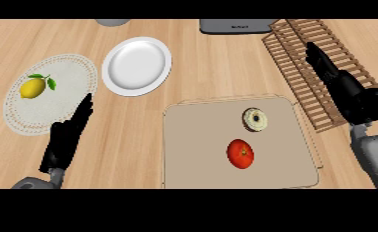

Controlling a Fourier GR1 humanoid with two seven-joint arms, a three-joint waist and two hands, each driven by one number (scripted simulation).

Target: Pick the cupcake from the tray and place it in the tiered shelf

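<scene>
A: Where is the cupcake (255, 119)?
B: On the tray (192, 146), at its far end, just beyond the tomato (241, 153). Nothing holds it.
A: And the right hand (336, 78)?
B: Stretched over the tiered shelf (295, 51), fingers straight, empty. I'd bring it left and down over the cupcake, then curl round its sides, clear of the tomato.
A: The left hand (70, 133)?
B: Open, resting low at the worktop's (199, 83) left

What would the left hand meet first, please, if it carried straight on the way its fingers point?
Probably the white plate, at its left rim: the left hand points forward and slightly right across the edge of the placemat, though its height is unclear.
</scene>
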